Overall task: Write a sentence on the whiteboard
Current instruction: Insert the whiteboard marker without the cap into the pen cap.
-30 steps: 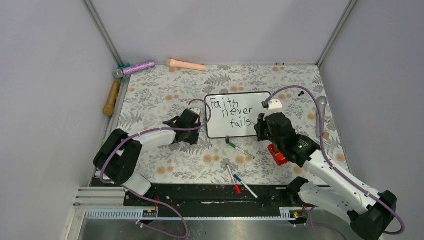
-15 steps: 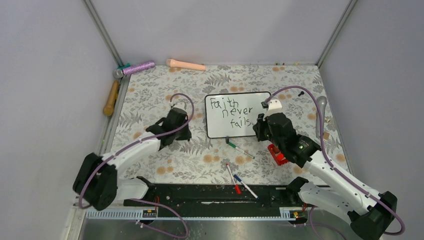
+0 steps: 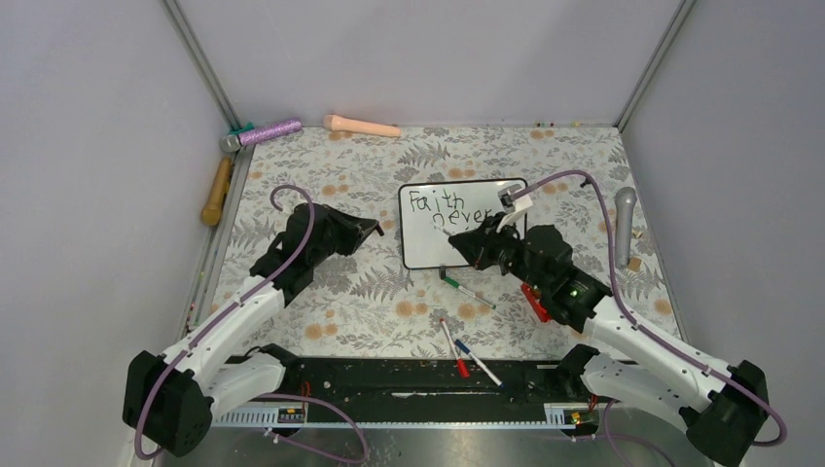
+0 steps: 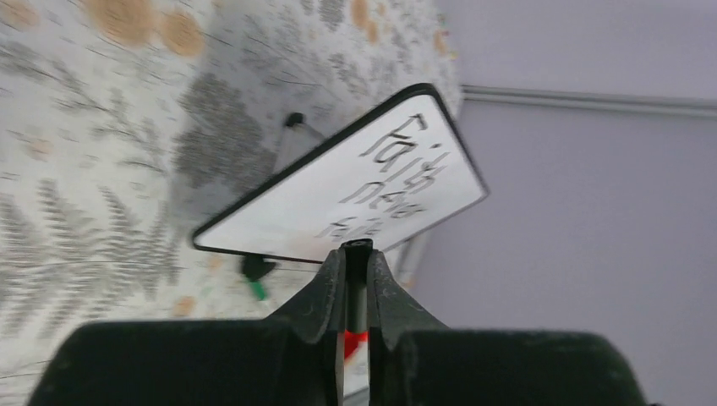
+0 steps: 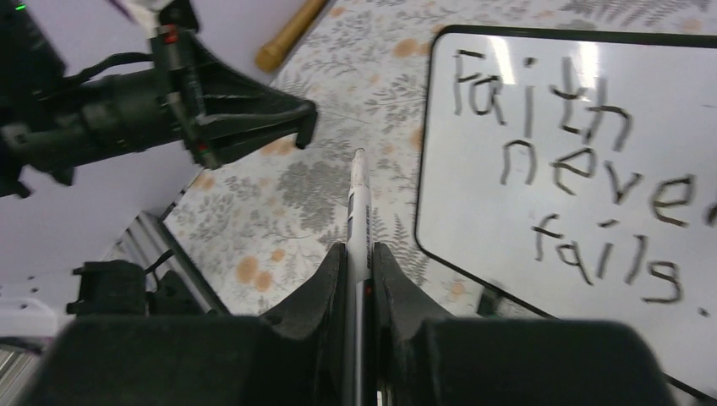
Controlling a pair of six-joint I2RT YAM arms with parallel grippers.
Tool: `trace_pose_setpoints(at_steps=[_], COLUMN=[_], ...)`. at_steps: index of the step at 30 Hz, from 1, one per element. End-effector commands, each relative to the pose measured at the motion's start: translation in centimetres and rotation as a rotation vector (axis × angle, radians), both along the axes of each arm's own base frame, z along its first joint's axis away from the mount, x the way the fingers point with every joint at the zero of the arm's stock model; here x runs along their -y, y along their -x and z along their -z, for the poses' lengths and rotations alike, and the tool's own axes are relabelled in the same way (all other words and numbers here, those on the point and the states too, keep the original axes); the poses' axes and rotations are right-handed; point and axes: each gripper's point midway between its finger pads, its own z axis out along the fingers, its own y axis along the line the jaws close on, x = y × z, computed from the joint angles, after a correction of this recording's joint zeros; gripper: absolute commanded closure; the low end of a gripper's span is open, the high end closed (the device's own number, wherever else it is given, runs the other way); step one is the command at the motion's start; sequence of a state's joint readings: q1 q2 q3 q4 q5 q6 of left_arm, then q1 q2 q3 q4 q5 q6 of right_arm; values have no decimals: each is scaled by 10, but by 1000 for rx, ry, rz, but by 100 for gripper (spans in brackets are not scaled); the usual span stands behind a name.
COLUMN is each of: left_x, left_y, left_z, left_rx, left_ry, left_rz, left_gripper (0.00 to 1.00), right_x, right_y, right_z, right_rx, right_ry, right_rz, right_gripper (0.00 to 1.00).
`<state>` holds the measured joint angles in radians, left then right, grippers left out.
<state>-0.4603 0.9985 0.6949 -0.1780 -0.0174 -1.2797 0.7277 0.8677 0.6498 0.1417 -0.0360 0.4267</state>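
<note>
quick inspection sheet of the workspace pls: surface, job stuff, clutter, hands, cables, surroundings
surface: leaf-print table cover, no spills seen
job's things: whiteboard stands tilted on its feet; sentence reads "Faith never fails."
clutter: green-capped marker, red-capped marker and blue-capped marker lie loose near the front; red block under the right arm; purple microphone, peach toy, wooden stick and grey microphone at the edges
hands: left hand shut on thin black object; right hand shut on white marker
cables: purple cables arch over both arms
surroundings: plain grey walls, metal corner posts
</note>
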Motion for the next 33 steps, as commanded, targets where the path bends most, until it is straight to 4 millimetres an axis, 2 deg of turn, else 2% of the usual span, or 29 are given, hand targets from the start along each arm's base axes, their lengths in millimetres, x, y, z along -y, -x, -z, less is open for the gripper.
trace_pose_setpoints(at_steps=[1, 5, 12, 23, 33], left_x=[26, 29, 34, 35, 36], left_y=[-12, -18, -21, -19, -17], left_z=[-38, -48, -57, -55, -55], left_rx=[-14, 0, 0, -6, -10], left_ry=[374, 472, 533, 551, 562], left_rz=[-41, -63, -51, -43, -35], left_gripper=[100, 100, 100, 100, 100], right_x=[-34, -40, -59, -76, -77], right_y=[8, 4, 7, 3, -6], right_z=[-45, -42, -32, -31, -35], right_rx=[134, 149, 157, 152, 169], right_ry=[-126, -100, -46, -11, 10], right_rz=[-61, -25, -64, -94, -63], right_gripper=[100, 100, 100, 100, 100])
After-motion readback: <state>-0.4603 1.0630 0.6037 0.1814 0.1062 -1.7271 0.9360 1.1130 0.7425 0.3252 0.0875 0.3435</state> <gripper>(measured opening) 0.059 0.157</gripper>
